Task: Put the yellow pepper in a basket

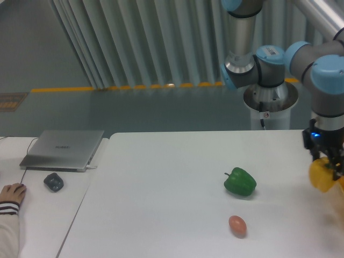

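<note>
hand: a person's hand [12, 192] with a striped cuff, lower left edge of frame, resting on the white table [161, 215].
mouse: small dark grey computer mouse [53, 181], just right of the hand, below the laptop.
laptop: closed silver laptop [63, 149], left of frame on the table, a thin cable running from it toward the left edge.
green pepper: glossy green bell pepper [240, 181], lobed, lying right of centre on the table.
egg thing: small reddish-orange egg-shaped object [237, 225], below the green pepper, apart from it.
arm: grey and light-blue UR5e arm [279, 64], upper right, wrist coming down at the right edge.
gripper: black two-finger gripper [326, 164], far right, fingers pinching the yellow pepper from above.
yellow pepper: small glossy yellow bell pepper [322, 176], held above the table at the right edge, well right of the green pepper.
basket: yellow-orange basket [341, 188], probably the blurred sliver at the right edge just beside the yellow pepper; too cropped to tell contact.
</note>
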